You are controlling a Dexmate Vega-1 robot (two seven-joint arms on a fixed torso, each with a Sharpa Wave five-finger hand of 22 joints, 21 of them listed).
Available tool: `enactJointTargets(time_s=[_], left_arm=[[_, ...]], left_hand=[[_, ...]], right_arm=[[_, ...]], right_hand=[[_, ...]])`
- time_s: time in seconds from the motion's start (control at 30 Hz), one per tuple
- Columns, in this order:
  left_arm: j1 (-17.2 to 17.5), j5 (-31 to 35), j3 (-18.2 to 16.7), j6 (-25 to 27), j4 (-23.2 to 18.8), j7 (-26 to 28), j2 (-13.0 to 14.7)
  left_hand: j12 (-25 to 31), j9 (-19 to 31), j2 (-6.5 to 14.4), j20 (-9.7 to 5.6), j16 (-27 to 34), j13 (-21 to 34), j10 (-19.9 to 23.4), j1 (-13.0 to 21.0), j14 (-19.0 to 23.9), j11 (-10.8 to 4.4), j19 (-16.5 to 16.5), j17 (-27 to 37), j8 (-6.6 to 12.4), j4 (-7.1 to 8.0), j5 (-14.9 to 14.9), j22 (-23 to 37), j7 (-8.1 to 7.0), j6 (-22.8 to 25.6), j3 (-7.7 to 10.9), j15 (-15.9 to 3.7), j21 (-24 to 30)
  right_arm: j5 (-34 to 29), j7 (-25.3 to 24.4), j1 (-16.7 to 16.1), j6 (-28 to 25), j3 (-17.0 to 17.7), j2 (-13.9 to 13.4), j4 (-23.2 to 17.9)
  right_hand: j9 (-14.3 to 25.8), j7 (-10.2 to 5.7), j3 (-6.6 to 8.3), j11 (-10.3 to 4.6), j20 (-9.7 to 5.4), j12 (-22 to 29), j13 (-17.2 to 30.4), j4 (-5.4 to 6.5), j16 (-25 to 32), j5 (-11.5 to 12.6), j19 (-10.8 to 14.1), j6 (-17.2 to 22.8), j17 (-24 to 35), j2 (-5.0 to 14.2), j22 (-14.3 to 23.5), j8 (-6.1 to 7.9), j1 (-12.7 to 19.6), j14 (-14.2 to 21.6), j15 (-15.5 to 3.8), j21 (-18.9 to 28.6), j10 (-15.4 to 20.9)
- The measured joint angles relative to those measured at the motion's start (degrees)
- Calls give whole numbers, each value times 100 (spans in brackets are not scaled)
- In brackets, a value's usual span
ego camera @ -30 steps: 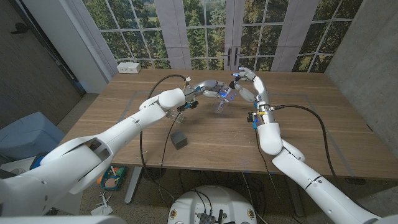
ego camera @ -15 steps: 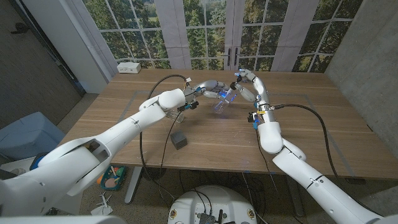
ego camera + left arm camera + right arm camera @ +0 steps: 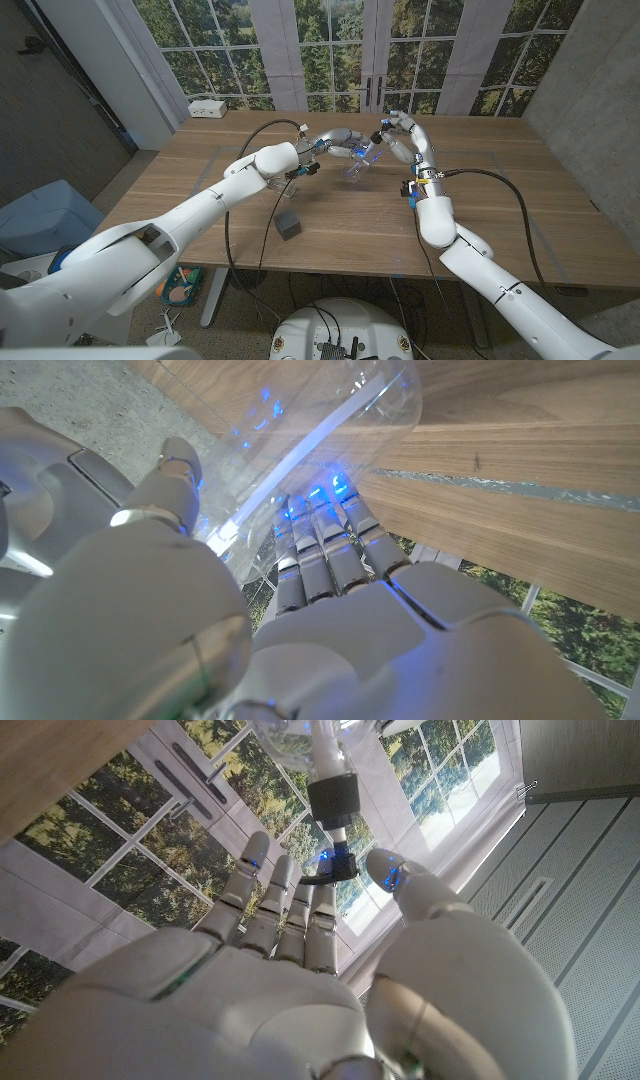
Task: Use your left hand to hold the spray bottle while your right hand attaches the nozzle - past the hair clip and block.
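Left hand (image 3: pixel 338 142) grips the clear bottle (image 3: pixel 357 160) above the far table (image 3: pixel 480 210). With my right hand (image 3: pixel 402 138) I hold the nozzle (image 3: pixel 333 800) at its neck; the block (image 3: pixel 289 224) lies nearer.

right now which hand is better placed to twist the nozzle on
Right. The left hand already grips the clear spray bottle and has to steady it, while the right hand has its fingers at the black nozzle sitting on the bottle's neck.
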Motion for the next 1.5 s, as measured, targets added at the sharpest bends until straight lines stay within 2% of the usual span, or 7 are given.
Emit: enactJointTargets(time_s=[0.43, 0.73, 0.83, 1.03, 1.27, 1.4, 1.5], left_arm=[[1, 0, 0, 5, -8, -20, -24], [-7, 0, 16, 16, -8, -30, -40], [-9, -1, 18, 21, -8, -35, -43], [-20, -4, 26, 40, -1, -39, -52], [-24, -4, 31, 65, 10, -39, -55], [-28, -3, 33, 70, 13, -39, -56], [-31, -2, 35, 73, 18, -39, -55]], left_hand=[[-1, 4, -1, -21, 0, 0, 0, 0, 0, 0, -21, 0, 2, 0, 18, 0, 0, 0, 0, 0, 0], [23, 4, -8, -20, 0, 0, 0, 8, 0, 0, -21, 0, 2, 0, 17, 0, 0, 0, 0, 0, 21], [23, 4, -8, -20, 0, 0, 0, 8, 0, 0, -21, 0, 1, 0, 17, 0, 0, 0, 0, 0, 21], [23, 4, -30, -20, 0, 0, 0, 30, 0, 0, -21, 0, 1, 0, 16, 0, 0, 0, 0, 0, 21], [22, 3, -30, -20, 0, 0, 0, 30, 0, 0, -21, 0, -11, 0, 17, 0, 0, 0, 0, 0, 21], [22, 3, -30, -20, 0, 0, 0, 29, 0, 0, -21, 0, -21, 0, 17, 0, 0, 0, 0, 0, 21], [21, 2, -29, -20, 0, 0, 0, 29, 0, 0, -21, -1, -21, 0, 17, 0, 0, 0, 0, 0, 43]], right_arm=[[-97, -335, -42, 308, 68, 49, 190], [-207, -539, -74, 600, 113, 101, 324], [-228, -572, -78, 645, 124, 113, 370], [-296, -611, -87, 792, 130, 104, 403], [-353, -522, -89, 926, 130, 59, 403], [-367, -445, -92, 996, 129, 39, 390], [-380, -363, -97, 1004, 128, 19, 340]], right_hand=[[263, 153, 2, 67, 59, 66, 16, -64, 127, 0, 181, 505, 26, 22, 0, 409, -142, 159, -17, 45, 193], [654, 149, 66, 24, 64, 111, 27, -175, 173, 27, 217, 825, 13, -15, 0, 874, -179, 288, -64, 45, 357], [871, 103, 121, -29, 120, 111, 43, -230, 173, 67, 72, 867, -3, -15, 1, 1050, -178, 329, -105, 31, 429], [1555, -27, 331, -118, 81, 111, 96, -287, 123, 199, -111, 936, -69, -144, 1, 1658, -49, 327, -107, -50, 562], [2087, -20, 446, -129, 38, 111, 140, -300, 81, 279, -153, 1030, -98, -266, 1, 2146, 74, 278, -145, -90, 591], [2271, -38, 501, -129, -2, 111, 148, -303, 47, 322, -192, 1021, -114, -272, 1, 2283, 79, 181, -126, -127, 591], [2352, -73, 549, -147, -22, 104, 154, -294, 17, 344, -213, 793, -124, -272, 1, 2284, 79, 118, -105, -155, 566]])
